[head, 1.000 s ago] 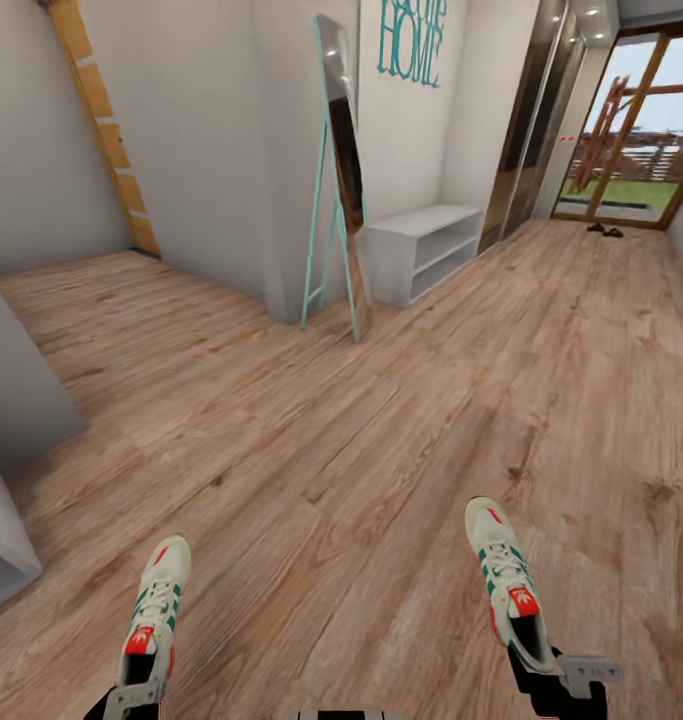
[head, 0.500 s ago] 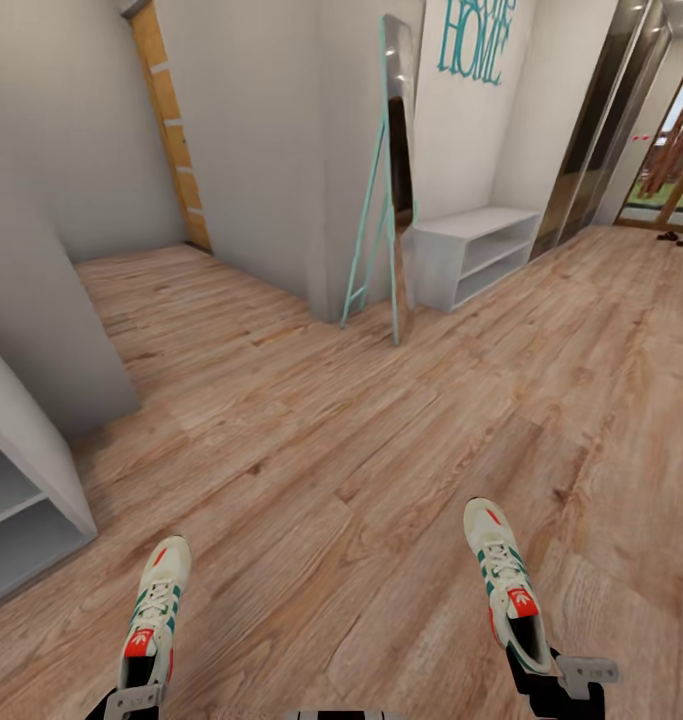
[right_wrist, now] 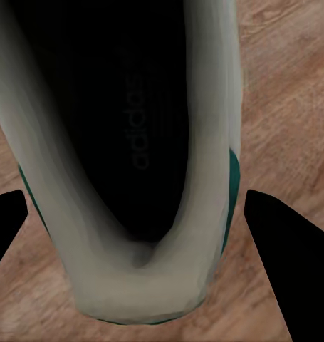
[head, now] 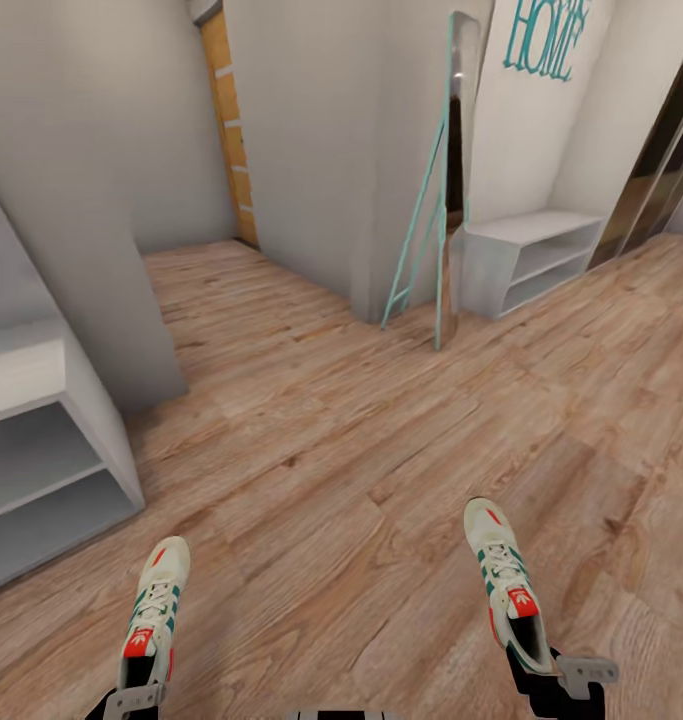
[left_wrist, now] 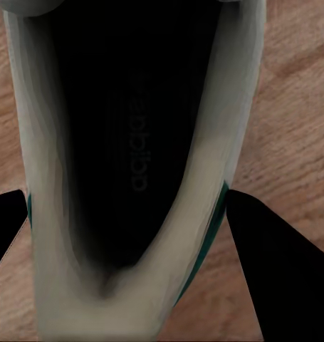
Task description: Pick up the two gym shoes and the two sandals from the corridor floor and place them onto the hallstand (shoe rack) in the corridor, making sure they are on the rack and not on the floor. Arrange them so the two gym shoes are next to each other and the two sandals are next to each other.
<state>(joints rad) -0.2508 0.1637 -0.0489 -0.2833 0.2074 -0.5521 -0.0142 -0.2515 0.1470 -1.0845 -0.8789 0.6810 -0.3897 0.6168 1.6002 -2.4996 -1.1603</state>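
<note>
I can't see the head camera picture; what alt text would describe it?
Each gripper holds a gym shoe by the heel, left shoe and right shoe, toes pointing ahead over a wood floor. A grey rack stands at left; a leaning mirror and white bench lie ahead.

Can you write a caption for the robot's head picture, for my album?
Robot carries one gym shoe in its left pincer, the other gym shoe in its right pincer, above the wooden floor.

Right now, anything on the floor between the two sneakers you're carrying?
Nothing: in the head view, only bare wood-plank floor lies between the cream-white sneaker in the left gripper and the one in the right gripper.
</note>
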